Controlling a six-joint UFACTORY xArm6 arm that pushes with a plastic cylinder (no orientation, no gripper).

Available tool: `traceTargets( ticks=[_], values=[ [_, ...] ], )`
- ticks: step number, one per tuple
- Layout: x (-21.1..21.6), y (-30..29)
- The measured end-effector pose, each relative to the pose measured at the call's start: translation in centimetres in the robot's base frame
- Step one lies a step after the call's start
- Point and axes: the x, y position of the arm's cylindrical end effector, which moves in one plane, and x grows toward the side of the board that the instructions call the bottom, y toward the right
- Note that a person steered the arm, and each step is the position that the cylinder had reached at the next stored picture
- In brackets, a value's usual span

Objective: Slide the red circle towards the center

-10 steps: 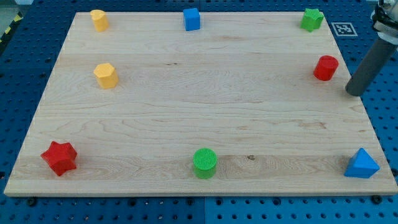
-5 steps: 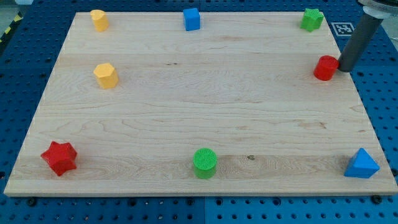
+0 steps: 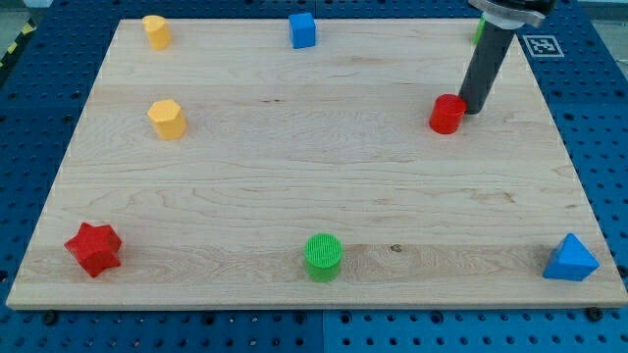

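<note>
The red circle (image 3: 447,114) is a short red cylinder on the wooden board (image 3: 324,176), right of the middle and above it. My tip (image 3: 472,108) touches the red circle's right side; the dark rod rises from there toward the view's top. The rod hides most of the green block at the top right corner.
Around the board's edge stand a blue cube (image 3: 303,29) at the top, two yellow blocks (image 3: 156,31) (image 3: 167,119) at the left, a red star (image 3: 93,248) at bottom left, a green circle (image 3: 323,257) at the bottom, and a blue triangle (image 3: 571,258) at bottom right.
My tip moved up and then left from off the board's right edge, met the red circle's right side, and pushed it leftward toward the middle. The other blocks have not moved.
</note>
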Motion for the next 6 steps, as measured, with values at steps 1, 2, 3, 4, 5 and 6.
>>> traceTargets(
  ticks=[1,2,3,4,5,6],
  values=[
    [0.2,-1.1],
    [1.1,-1.9],
    [2.5,-2.4],
    [3.5,-2.8],
    [1.1,-2.9],
    [-3.5,-3.3]
  ],
)
